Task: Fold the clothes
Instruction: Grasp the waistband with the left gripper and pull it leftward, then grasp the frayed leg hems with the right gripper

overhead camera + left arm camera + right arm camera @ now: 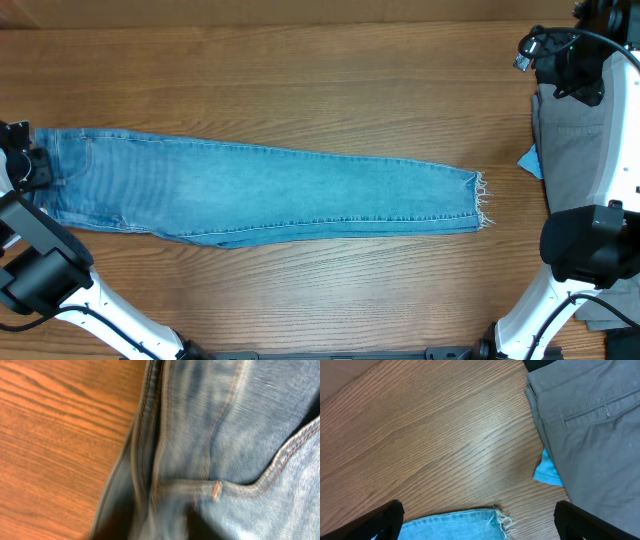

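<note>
Jeans of faded light-blue denim (260, 190) lie flat on the wooden bench (300, 80); left end effector (25, 167) at the waistband (62, 172), partly open; right end effector (480, 519) released.

You can read no text, label, brand or number here, neither on the jeans (260, 190) nor the grey shorts (590, 420).

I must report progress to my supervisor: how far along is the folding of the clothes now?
Done: the jeans lie flat, seemingly folded leg over leg, and a grey garment sits folded at the right. In hand: the left hand is at the waistband; the right hand hovers open high above the bench. Left: the jeans are at full length, so crosswise folds remain.
</note>
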